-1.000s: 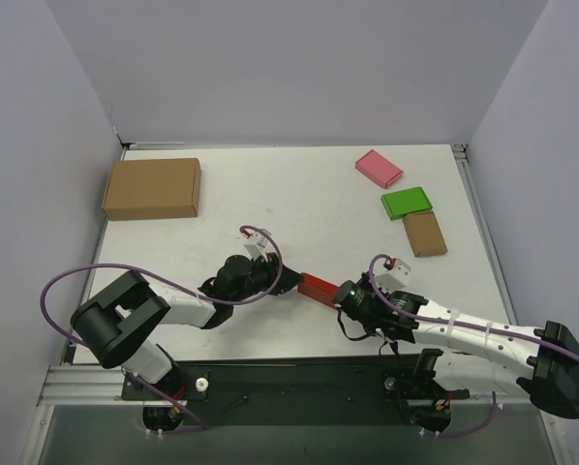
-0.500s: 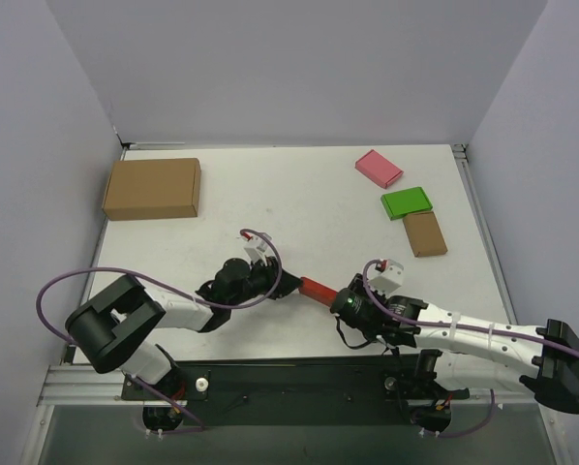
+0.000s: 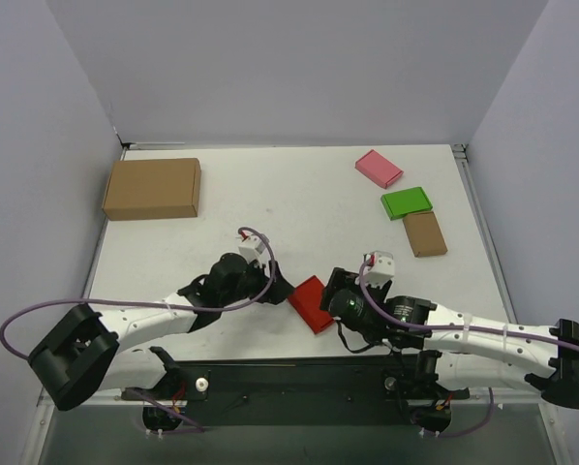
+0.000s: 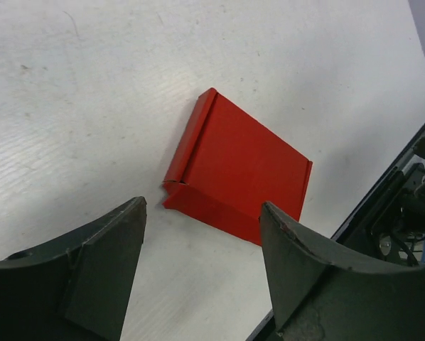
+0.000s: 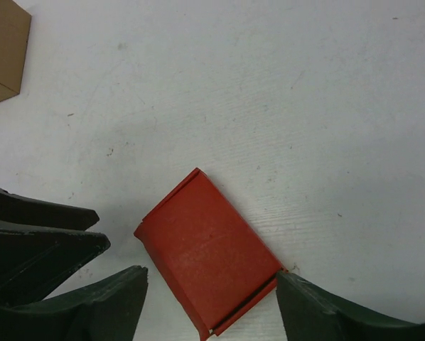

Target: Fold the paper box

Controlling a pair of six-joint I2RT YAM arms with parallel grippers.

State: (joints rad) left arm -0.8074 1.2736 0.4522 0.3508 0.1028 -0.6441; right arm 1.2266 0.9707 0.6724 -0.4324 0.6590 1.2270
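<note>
The paper box [image 3: 311, 303] is bright red and lies flat and closed on the white table, near the front edge, with nothing gripping it. My left gripper [image 3: 276, 290] sits just left of it, jaws spread wide. In the left wrist view the paper box [image 4: 241, 167] lies ahead of the left gripper [image 4: 204, 207], apart from both fingers. My right gripper [image 3: 332, 289] is at its right side, also open. Seen from the right wrist, the paper box [image 5: 209, 259] rests between the wide fingers of the right gripper [image 5: 211, 277], whose right fingertip [image 5: 292, 285] is at the box's corner.
A large brown carton [image 3: 152, 188] stands at the back left. A pink flat box [image 3: 379, 168], a green flat box [image 3: 407, 202] and a small brown box [image 3: 424, 233] lie at the back right. The table's front edge with a black rail [image 3: 299, 373] runs close in front of the red box.
Both grippers have opened and drawn back a little. The red box, held up on edge between them before, now lies flat on the table.
</note>
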